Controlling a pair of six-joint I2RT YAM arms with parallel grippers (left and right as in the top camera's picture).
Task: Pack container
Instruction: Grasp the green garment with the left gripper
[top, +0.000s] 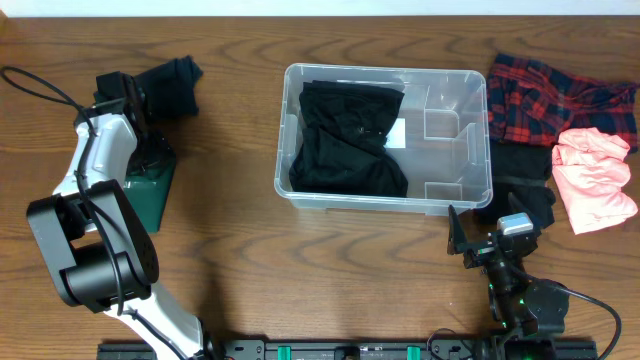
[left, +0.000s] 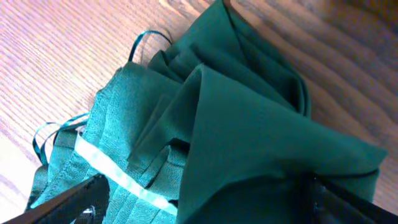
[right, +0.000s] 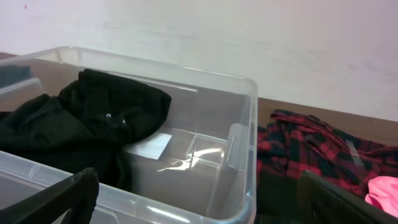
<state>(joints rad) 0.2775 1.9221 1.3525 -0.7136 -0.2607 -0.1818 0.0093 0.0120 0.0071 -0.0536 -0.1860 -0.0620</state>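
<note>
While both sets of jaws stand spread wide, neither holds anything. Left gripper (left: 208, 208): jaws straddle the crumpled dark green woven cloth (left: 249, 118) on the brown wooden table (top: 230, 110); contact cannot be told. Arm reaches forward at table's left, wrist tipped down. Right gripper (right: 199, 208): raised, level, at front right, facing the large clear rectangular plastic container (top: 455, 150), which sits mid-table with a black garment (top: 345, 140) in its left half.

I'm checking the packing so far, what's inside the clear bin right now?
A black garment fills the bin's left side; a white label peeks out beside it, and the right side is bare. Anything beneath the garment is hidden.
</note>
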